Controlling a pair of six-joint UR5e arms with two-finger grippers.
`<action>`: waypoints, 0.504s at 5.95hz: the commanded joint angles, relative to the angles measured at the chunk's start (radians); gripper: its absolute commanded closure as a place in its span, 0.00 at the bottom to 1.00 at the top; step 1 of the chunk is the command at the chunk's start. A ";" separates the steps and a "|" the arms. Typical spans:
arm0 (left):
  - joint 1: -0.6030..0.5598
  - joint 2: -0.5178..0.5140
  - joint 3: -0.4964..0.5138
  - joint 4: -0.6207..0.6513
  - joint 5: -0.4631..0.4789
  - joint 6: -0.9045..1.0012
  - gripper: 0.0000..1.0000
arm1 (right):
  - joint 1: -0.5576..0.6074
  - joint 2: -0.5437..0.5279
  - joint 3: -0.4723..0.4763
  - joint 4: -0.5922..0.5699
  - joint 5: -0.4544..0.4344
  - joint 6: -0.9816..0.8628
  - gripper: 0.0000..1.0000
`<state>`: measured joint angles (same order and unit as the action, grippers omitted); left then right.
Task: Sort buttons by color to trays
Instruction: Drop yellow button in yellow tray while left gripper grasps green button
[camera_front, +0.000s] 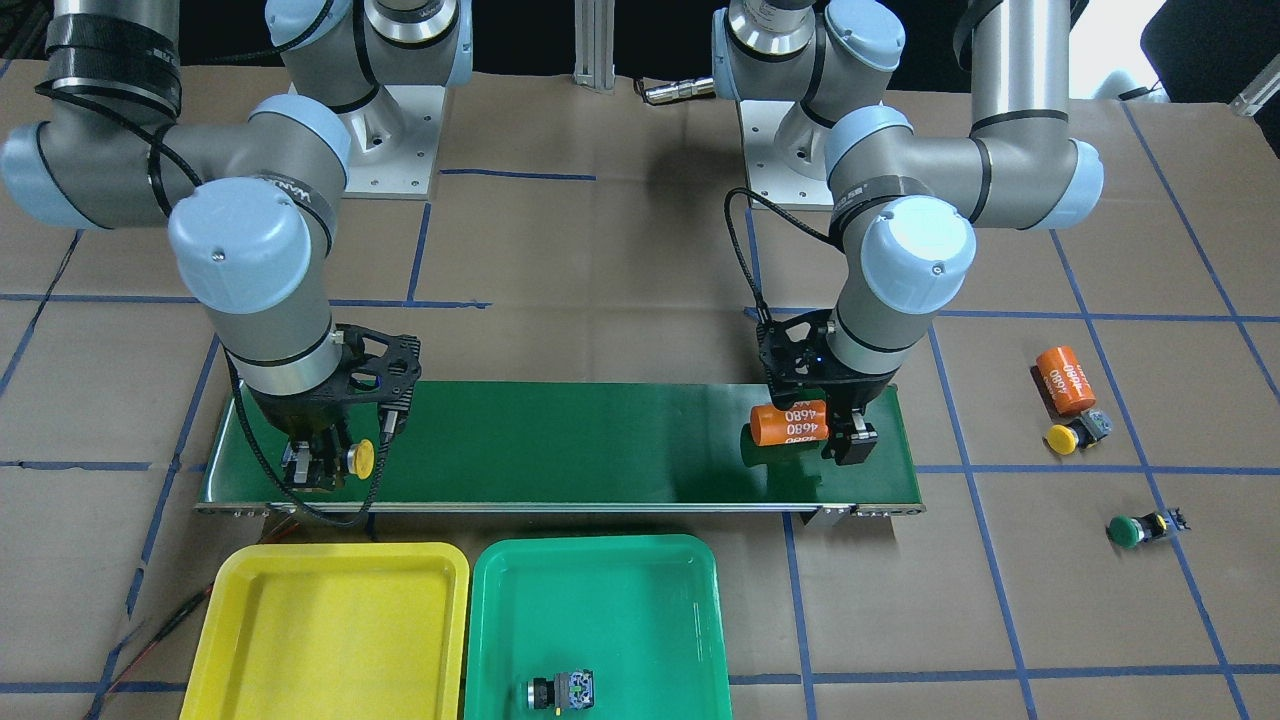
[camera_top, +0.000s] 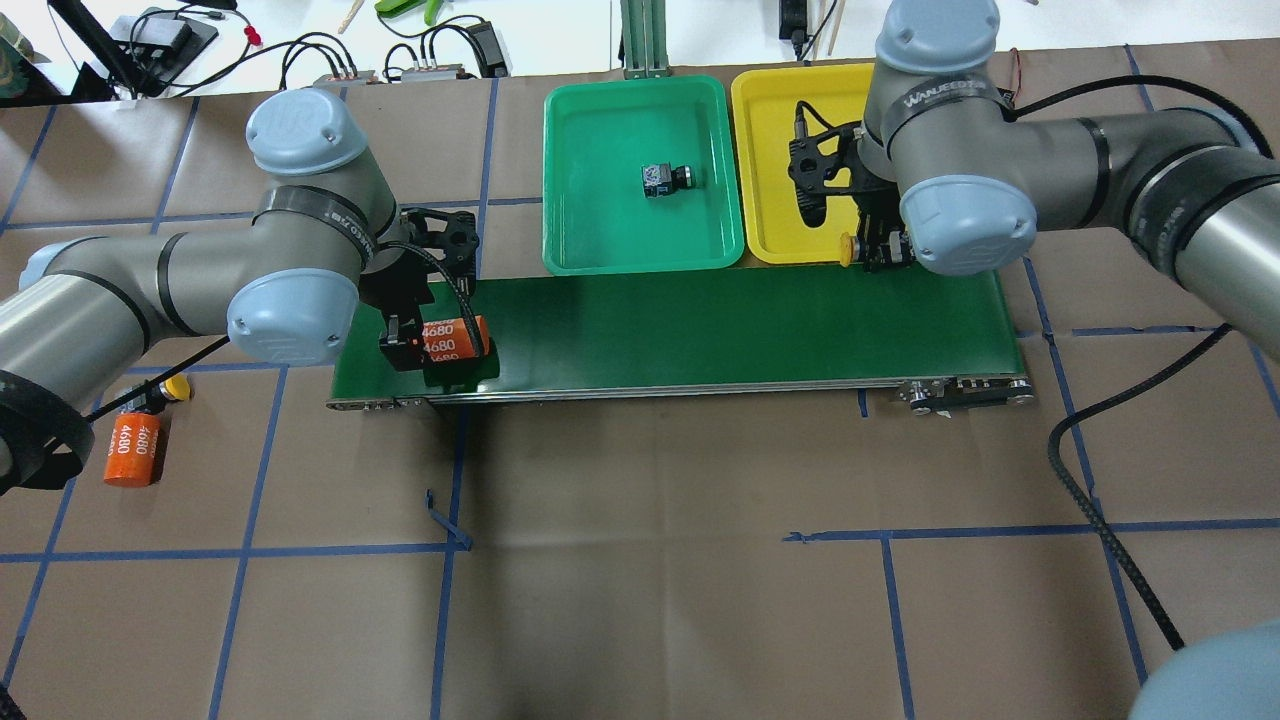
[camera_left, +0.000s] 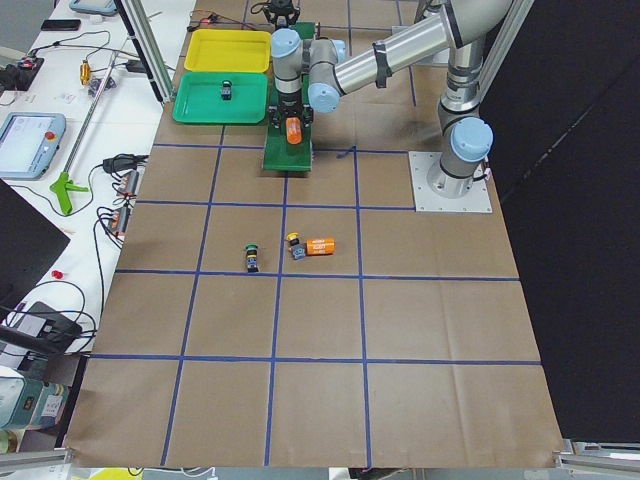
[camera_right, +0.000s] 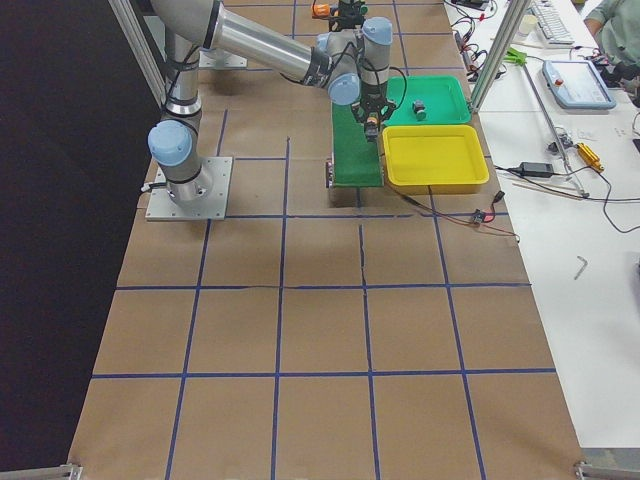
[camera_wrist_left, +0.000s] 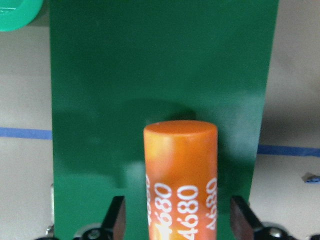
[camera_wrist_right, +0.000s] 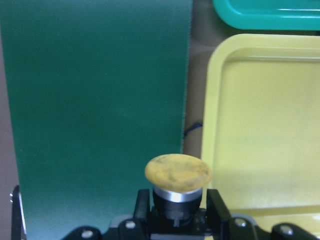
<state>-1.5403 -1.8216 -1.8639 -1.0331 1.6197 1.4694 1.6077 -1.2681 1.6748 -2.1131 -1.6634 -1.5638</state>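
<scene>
Table (camera_front: 620, 250): paper-covered, is carrying the belt (camera_front: 600, 440) beneath both pincers.
Trays: yellow tray (camera_front: 330, 620) is lying just beside the right pincer (camera_front: 322, 466); green tray (camera_front: 600, 600) is holding one sorted button (camera_front: 562, 692).
Right pincer: is clenching a yellow button (camera_front: 361, 457).
Left pincer (camera_wrist_left: 178, 222): released, is straddling an orange cylinder (camera_front: 790, 423).
Remaining: loose yellow button (camera_front: 1065, 437) and loose green button (camera_front: 1130, 529) are waiting well beyond the left pincer.

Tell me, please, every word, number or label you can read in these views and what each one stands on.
"4680", repeated, on the orange cylinder over the conveyor belt.
"4680" on the second orange cylinder, lying on the table.
"WANJEED", its ending unclear, on the right arm's black band.
The lettering on the left arm's black band is too blurred to read.
</scene>
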 joint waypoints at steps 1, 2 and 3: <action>0.145 0.008 0.060 -0.005 -0.001 -0.043 0.02 | -0.005 0.127 -0.224 0.019 0.008 -0.008 0.94; 0.284 -0.014 0.072 -0.007 -0.003 -0.037 0.02 | -0.002 0.263 -0.357 0.019 0.019 -0.008 0.94; 0.374 -0.019 0.093 -0.002 -0.004 -0.024 0.02 | -0.002 0.373 -0.445 0.015 0.049 -0.007 0.94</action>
<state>-1.2670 -1.8327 -1.7906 -1.0379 1.6168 1.4369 1.6057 -1.0114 1.3318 -2.0967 -1.6379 -1.5715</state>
